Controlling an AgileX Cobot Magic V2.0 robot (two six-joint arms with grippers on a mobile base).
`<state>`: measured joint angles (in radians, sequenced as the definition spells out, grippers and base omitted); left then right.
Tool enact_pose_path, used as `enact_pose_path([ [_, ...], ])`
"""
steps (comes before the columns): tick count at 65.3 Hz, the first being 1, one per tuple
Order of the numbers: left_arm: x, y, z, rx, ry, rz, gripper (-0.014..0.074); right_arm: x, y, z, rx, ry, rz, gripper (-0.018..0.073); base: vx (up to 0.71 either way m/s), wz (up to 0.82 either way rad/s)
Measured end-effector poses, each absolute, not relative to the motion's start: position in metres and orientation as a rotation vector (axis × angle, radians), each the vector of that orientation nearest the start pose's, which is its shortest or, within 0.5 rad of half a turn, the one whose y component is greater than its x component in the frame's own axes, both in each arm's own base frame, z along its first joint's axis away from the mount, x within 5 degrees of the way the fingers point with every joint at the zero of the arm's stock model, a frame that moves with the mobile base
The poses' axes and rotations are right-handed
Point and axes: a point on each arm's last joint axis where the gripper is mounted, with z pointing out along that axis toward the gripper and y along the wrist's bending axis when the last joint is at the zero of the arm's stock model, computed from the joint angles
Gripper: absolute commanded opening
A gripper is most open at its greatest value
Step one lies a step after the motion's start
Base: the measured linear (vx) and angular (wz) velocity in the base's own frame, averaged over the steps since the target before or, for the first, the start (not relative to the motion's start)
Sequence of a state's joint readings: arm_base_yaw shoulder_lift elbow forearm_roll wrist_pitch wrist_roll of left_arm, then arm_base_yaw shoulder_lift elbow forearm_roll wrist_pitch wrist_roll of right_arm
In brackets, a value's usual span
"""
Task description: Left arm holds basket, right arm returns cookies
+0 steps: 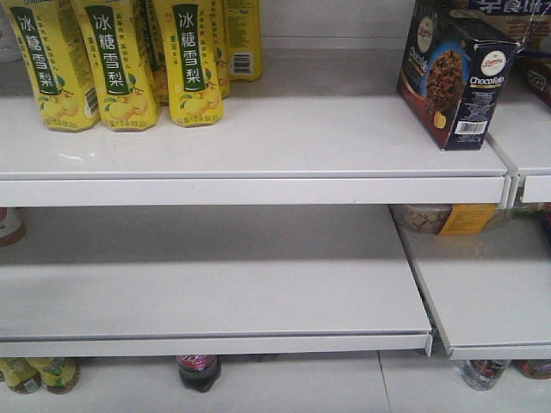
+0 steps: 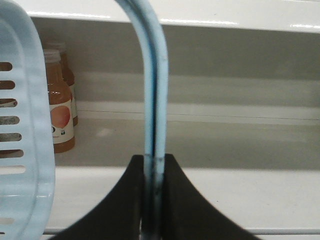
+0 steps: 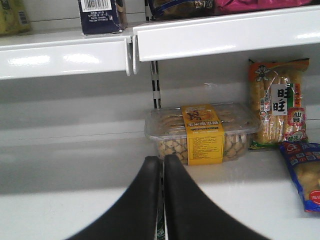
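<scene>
The cookies (image 1: 455, 76), a dark navy carton, stand upright on the upper shelf (image 1: 258, 163) at the upper right of the front view, close to that shelf's right end. So the return looks already made, and the step in hand is to finish cleanly.

Nearest, at the bottom centre of the left wrist view, the left gripper (image 2: 154, 200) is clamped on the handle (image 2: 152, 90) of the light blue basket (image 2: 22, 150), whose slotted wall fills the left edge. That grip should hold steady and level.

In the right wrist view, the right gripper (image 3: 163, 200) sits at the bottom centre with its fingers pressed together and nothing visibly between them. It hangs low, in front of the clear biscuit pack (image 3: 202, 132) with the yellow label on the lower shelf, while the carton shows only at the upper left.

Any move from here should draw straight back from the shelving, clear of the shelf lip above and the snack bags (image 3: 277, 102) at the right, leaving the carton undisturbed.
</scene>
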<state>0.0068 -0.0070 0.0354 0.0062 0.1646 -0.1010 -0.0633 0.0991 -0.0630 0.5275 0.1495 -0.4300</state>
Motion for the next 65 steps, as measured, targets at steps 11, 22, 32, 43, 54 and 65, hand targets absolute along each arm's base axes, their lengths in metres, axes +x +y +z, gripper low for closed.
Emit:
enact_pose_path([
  [11,0.0568,-0.0004,0.1866,-0.072,1.676,-0.077,-0.0003,0.0629,0.0029,0.2169,0.071,1.648,0.084,-0.0011,0.0,0.0],
  [22,0.0568,-0.0006,0.1866,-0.07,1.676,-0.079,-0.0003,0.0629,0.0029,0.2169,0.071,1.648,0.084,-0.0011,0.0,0.0],
  [32,0.0568,-0.0006,0.1866,-0.07,1.676,-0.079,-0.0003,0.0629,0.0029,0.2169,0.071,1.648,0.084,-0.0011,0.0,0.0],
  [43,0.0568,-0.0006,0.1866,-0.07,1.676,-0.079,-0.0004,0.0629,0.0029,0.2169,0.071,1.648,0.084,-0.0011,0.0,0.0],
  [54,0.0568,-0.0006,0.1866,-0.07,1.676,-0.079,-0.0003,0.0629,0.0029,0.2169,0.071,1.648,0.084,-0.0011,0.0,0.0],
  [65,0.0568,-0.0006,0.1866,-0.07,1.676,-0.079,-0.0003,0.0629,0.0029,0.2169,0.071,1.648,0.084,-0.0011,0.0,0.0],
])
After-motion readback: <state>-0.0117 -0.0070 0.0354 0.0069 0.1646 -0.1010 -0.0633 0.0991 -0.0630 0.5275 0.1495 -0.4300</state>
